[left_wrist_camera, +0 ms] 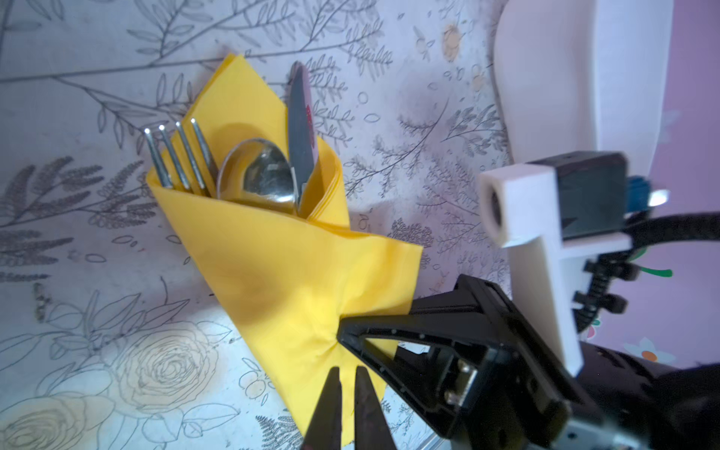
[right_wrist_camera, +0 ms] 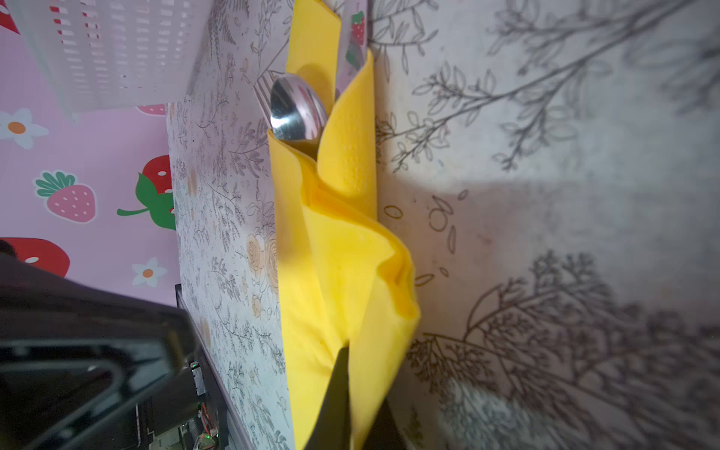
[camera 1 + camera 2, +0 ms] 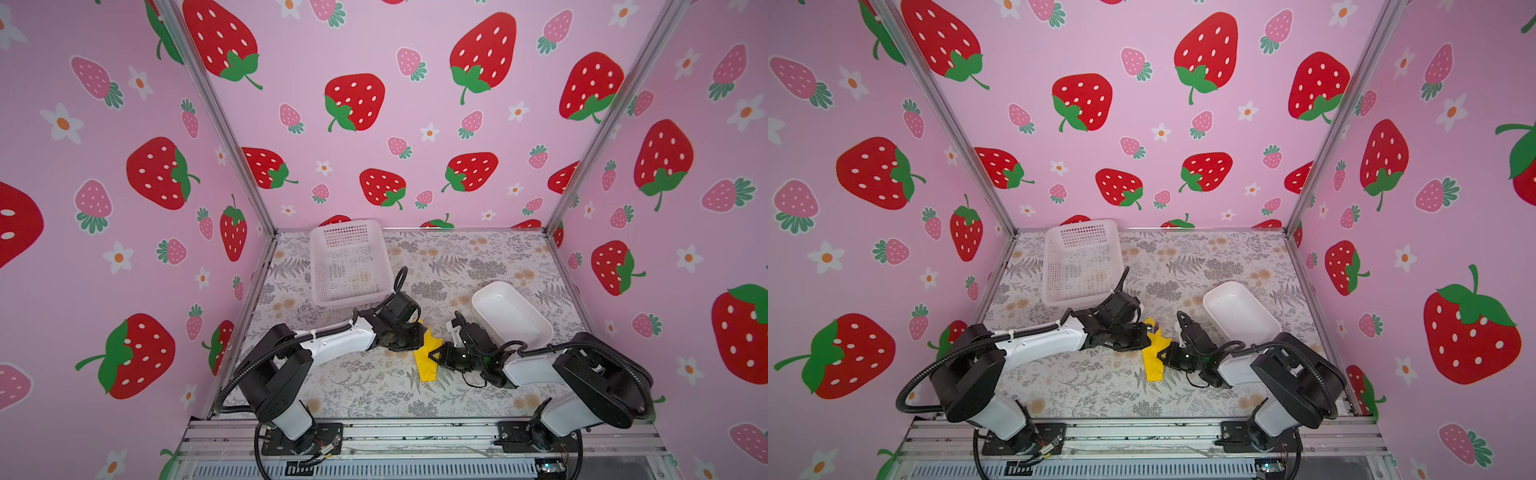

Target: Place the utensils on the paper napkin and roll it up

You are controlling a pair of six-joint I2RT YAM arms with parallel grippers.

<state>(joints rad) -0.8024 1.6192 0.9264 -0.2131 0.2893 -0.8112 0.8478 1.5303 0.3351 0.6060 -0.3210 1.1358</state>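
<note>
Here, two white containers share the floral tabletop (image 3: 365, 386). A mesh basket (image 3: 318, 268) stands at the back, left of centre, with the tabletop's print showing through its floor. A smooth oblong tray (image 3: 511, 316) sits to the right at an angle, just beside the right arm (image 3: 536, 365), its bare white floor in view.

The utensils (image 1: 272, 183) sit in the paper napkin (image 3: 427, 361), folded into a yellow pocket. It lies flat on the tabletop in front of the basket and left of the tray. In the left wrist view the fork (image 1: 179, 156), the spoon (image 1: 257, 171) and the knife (image 1: 300, 124) poke side by side out of the pocket's open end. The spoon is in the middle, and the handles are hidden in the paper.

In both top views the bundle's long axis runs from back to front, a little slanted. The open end with the utensil heads points toward the back wall (image 3: 415, 124) and lies partly under the left arm (image 3: 395, 320). The narrow closed end points toward the front rail (image 3: 415, 432).

The right fingers (image 1: 428, 311) are closed on a loose flap at the napkin's side, with creases fanning from the pinch. The left fingers (image 1: 331, 413) stand over the narrow end with a thin slit between them. Whether they pinch paper cannot be told.
</note>
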